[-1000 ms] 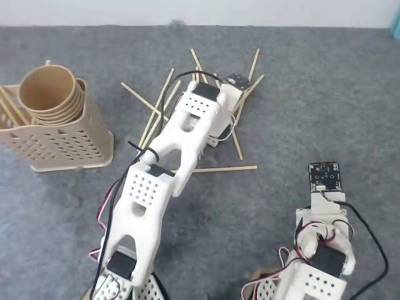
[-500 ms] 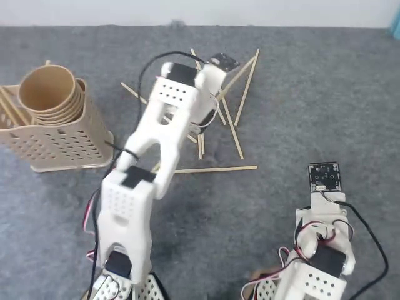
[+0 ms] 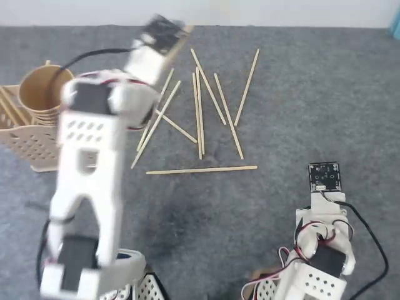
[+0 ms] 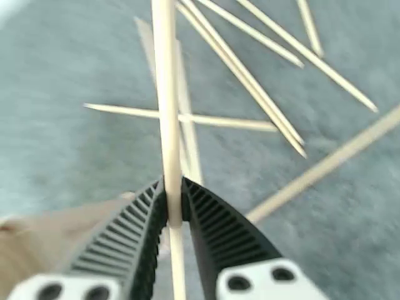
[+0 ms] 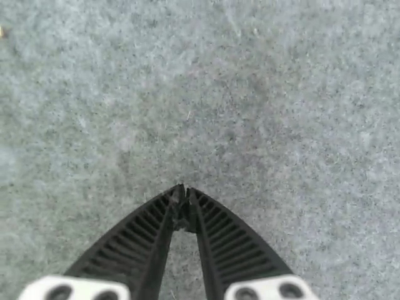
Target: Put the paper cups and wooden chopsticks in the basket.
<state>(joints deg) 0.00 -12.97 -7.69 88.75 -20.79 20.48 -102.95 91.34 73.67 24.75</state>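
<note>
Between jaws of my left gripper (image 4: 174, 184): one chopstick (image 4: 165, 94), clamped, long axis running straight out past tips. Basket (image 3: 28, 147) with cups (image 3: 40, 87) just beside my left arm (image 3: 87, 162), well apart from right gripper (image 5: 181, 194), which is closed and empty. Loose chopsticks (image 3: 200, 115) on carpet (image 3: 312, 94). Held chopstick's near end cut off.

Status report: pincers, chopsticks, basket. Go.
Left pincer shut on one chopstick. Right pincer shut, empty, over bare carpet. Paper cups stacked in basket; loose chopsticks scattered on carpet.
</note>
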